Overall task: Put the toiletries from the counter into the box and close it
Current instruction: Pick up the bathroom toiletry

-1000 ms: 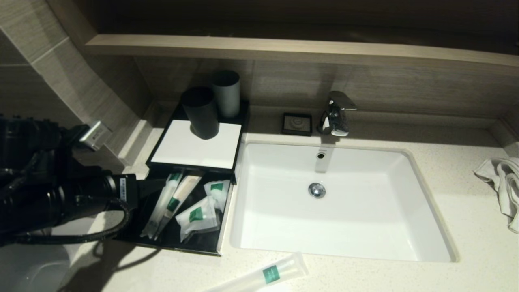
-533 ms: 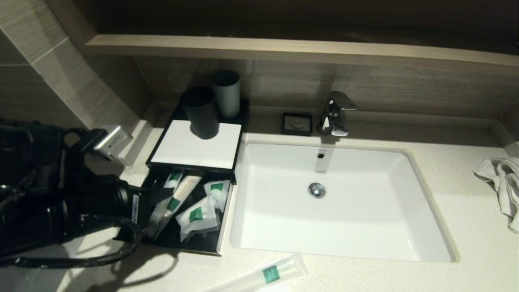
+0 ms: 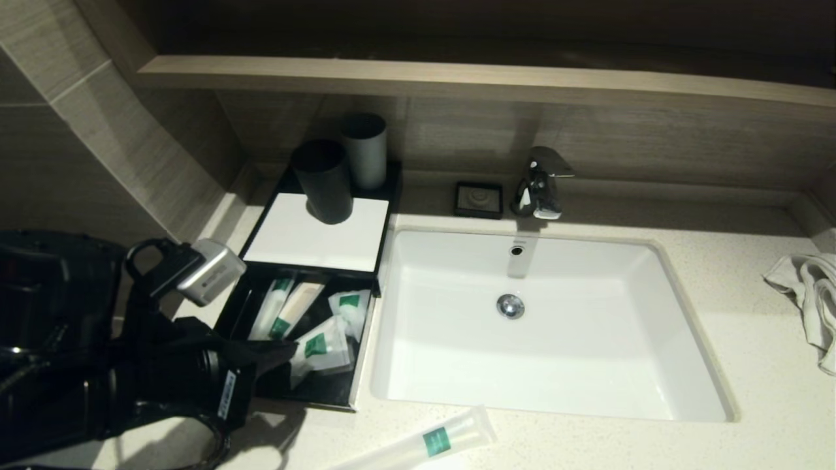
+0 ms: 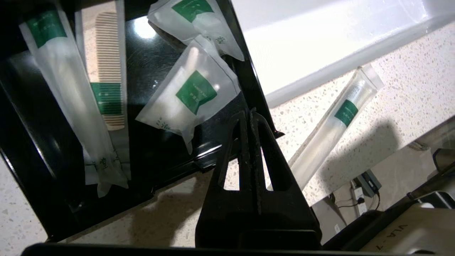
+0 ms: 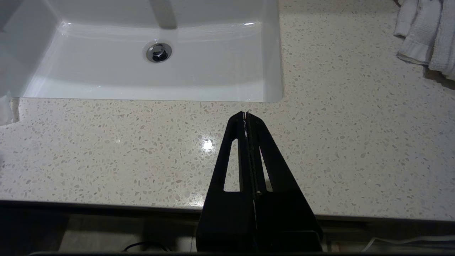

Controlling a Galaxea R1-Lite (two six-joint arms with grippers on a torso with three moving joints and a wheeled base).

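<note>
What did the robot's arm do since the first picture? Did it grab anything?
The left pincer swung from the drawer's left side toward its front corner and closed, holding nothing. The packets in the drawer, the long tube on the counter and the right pincer stayed put.

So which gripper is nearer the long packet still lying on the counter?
Left. The left gripper, shut and empty, is over the drawer's front corner, just beside the long packet. The right gripper, shut, is parked over bare counter; only the packet's end is in its view.
</note>
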